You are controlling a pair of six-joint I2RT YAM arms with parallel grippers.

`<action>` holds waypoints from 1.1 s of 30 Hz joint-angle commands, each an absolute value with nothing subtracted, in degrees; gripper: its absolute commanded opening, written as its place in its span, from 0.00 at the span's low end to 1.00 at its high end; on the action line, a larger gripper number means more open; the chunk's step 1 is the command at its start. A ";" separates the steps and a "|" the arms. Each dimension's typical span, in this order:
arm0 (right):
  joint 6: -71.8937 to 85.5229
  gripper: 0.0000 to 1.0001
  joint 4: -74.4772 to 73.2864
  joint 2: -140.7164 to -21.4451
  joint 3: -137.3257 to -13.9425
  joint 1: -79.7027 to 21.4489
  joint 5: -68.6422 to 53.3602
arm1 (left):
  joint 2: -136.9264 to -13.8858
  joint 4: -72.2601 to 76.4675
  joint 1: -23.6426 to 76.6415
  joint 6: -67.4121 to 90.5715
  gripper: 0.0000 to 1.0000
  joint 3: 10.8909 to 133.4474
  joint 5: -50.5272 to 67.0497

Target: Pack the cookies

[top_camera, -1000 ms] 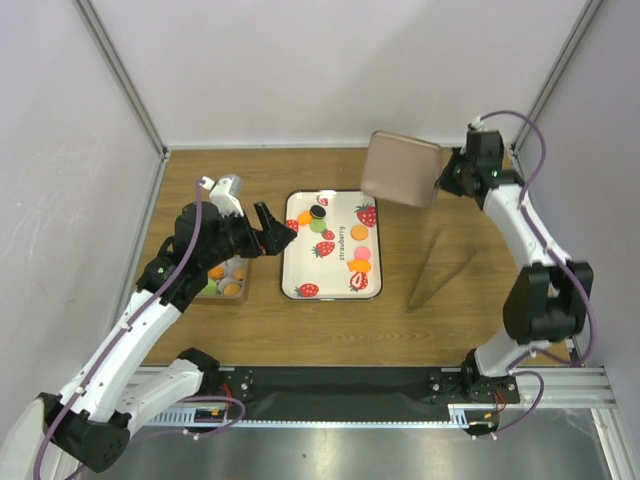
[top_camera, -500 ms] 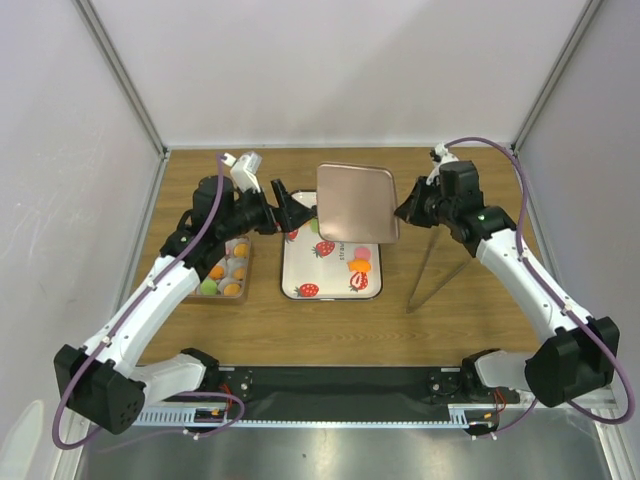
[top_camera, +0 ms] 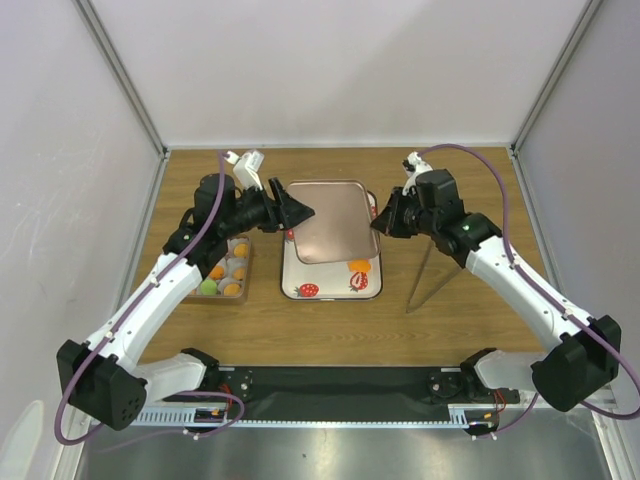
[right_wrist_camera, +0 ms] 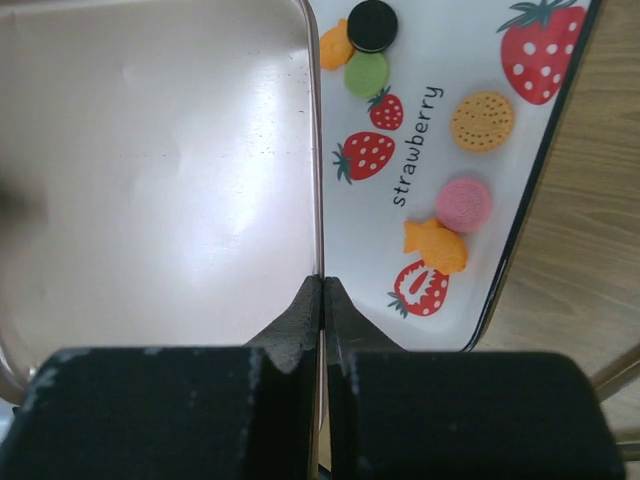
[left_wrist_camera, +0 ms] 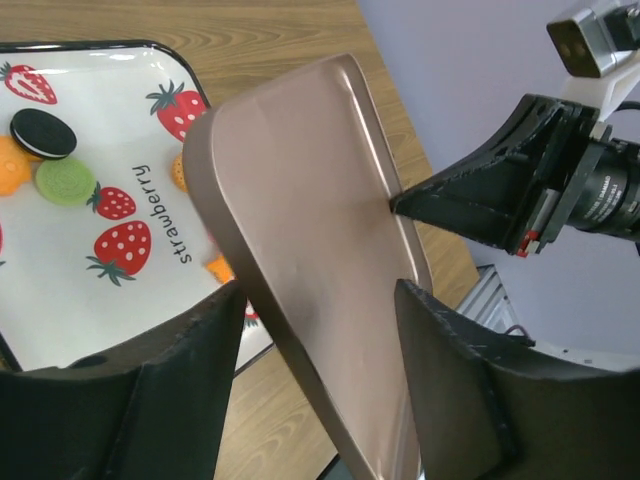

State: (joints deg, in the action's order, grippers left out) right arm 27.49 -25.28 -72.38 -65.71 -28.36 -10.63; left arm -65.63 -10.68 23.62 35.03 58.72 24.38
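Lid (top_camera: 330,222) now shifted over tray (top_camera: 330,284), hiding nearly all the cookies (right_wrist_camera: 481,120)

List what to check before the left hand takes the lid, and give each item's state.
1. Grip of the right hand on the lid edge: ok, shut on it.
2. Lid edge inside the left hand: ok.
3. Left grip clamped on the lid: not ok, its fingers stand wide.
4. Lid held clear of the strawberry tray: ok, it looks raised above it.
5. Tray emptied into the box: not ok, several cookies lie on the tray.
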 commanded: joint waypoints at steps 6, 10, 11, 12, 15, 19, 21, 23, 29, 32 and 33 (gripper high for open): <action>29.09 0.00 -21.88 -71.10 -68.29 -31.46 -9.93 | -65.57 -11.51 23.11 35.60 0.39 61.96 25.49; 28.83 0.00 -20.92 -71.19 -68.47 -33.13 -9.14 | -64.78 -13.44 23.03 36.03 0.25 62.31 25.66; 28.13 0.00 -21.00 -71.28 -68.64 -33.92 -7.84 | -64.60 -13.71 23.03 36.04 0.16 62.84 25.58; 27.86 0.03 -20.83 -71.28 -68.64 -34.45 -7.04 | -64.51 -14.49 23.03 36.21 0.12 63.36 25.58; 25.77 0.33 -21.09 -70.67 -68.55 -35.85 -2.47 | -64.51 -19.58 23.03 36.73 0.00 66.17 23.65; 20.49 0.60 -20.66 -67.51 -68.99 -39.54 5.61 | -62.93 -27.22 22.94 38.93 0.00 68.02 18.91; 17.24 0.67 -19.26 -66.10 -68.82 -43.57 10.97 | -61.35 -30.48 23.03 41.29 0.00 68.64 15.66; 12.15 0.70 -17.67 -63.91 -67.77 -46.13 13.35 | -60.56 -33.12 22.85 43.32 0.01 70.30 12.33; -0.08 0.76 -7.13 -58.02 -61.10 -58.78 15.21 | -62.66 -52.36 22.41 55.09 0.00 78.91 2.38; -8.48 0.77 -2.12 -56.78 -57.31 -65.36 15.73 | -64.07 -59.75 21.28 61.16 0.00 83.40 0.97; -10.53 0.77 -0.54 -56.86 -55.91 -67.30 16.34 | -63.99 -61.16 20.83 63.70 0.00 83.67 1.31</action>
